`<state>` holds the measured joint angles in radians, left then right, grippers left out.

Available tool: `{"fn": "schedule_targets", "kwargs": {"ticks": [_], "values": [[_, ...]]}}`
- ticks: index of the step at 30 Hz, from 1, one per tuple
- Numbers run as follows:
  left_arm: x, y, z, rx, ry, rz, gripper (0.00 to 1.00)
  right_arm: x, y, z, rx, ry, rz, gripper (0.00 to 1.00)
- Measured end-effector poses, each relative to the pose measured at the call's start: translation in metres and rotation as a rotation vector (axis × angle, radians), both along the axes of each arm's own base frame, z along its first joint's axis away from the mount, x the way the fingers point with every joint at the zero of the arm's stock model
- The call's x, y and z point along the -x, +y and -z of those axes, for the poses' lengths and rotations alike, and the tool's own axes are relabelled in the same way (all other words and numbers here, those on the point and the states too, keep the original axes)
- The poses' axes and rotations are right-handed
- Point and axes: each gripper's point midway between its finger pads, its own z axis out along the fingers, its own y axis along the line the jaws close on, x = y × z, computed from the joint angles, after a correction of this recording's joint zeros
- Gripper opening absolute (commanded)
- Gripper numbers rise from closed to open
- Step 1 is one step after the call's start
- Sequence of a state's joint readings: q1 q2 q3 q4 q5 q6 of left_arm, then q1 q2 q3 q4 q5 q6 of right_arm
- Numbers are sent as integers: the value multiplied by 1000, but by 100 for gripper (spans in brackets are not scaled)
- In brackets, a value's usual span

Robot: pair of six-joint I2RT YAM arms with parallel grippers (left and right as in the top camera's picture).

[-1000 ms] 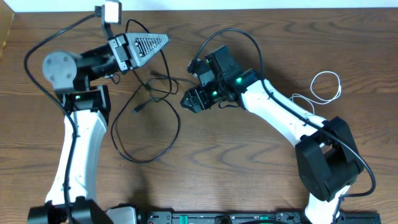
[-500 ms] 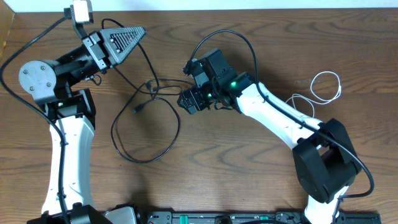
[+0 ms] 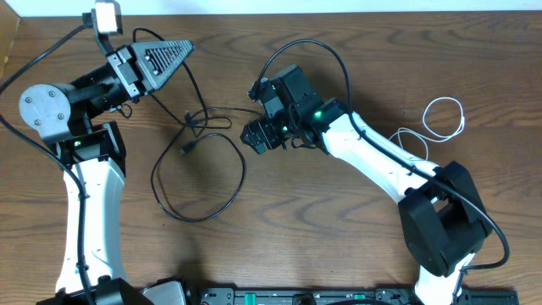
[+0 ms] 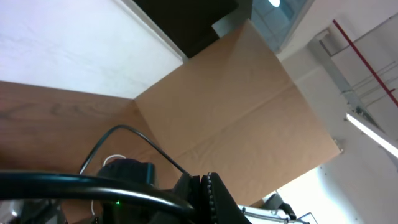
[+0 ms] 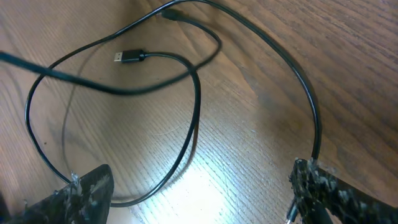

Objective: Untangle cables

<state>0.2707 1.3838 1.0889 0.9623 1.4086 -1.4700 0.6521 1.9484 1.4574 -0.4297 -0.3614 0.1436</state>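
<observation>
Left gripper [image 3: 188, 46]: jaws closed on the black cable [image 3: 203, 216], one strand rising off the tabletop [image 3: 296, 229] to the tip at the upper left. The rest of the black cable lies left of centre in one large loop with smaller crossings above it; its plug [image 5: 127, 56] rests inside the loop. Right gripper [image 5: 199, 202] hovers just right of the tangle, jaws spread wide and empty, cable on the wood below them. White cable [image 3: 444, 118] — small coil at far right, beside the right arm, well apart from the black one.
</observation>
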Motion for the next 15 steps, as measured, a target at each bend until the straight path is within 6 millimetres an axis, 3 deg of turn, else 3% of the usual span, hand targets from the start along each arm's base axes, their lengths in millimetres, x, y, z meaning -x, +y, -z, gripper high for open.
{"fn": "schedule_targets", "kwargs": {"ticks": [8,15], "values": [[3,-2,9,-10,19,22,7,-1,-1,0,7,-7,4,91],[-2,-1,56,19,153,21,8,-8,-10,2,22,-11,31,91]]}}
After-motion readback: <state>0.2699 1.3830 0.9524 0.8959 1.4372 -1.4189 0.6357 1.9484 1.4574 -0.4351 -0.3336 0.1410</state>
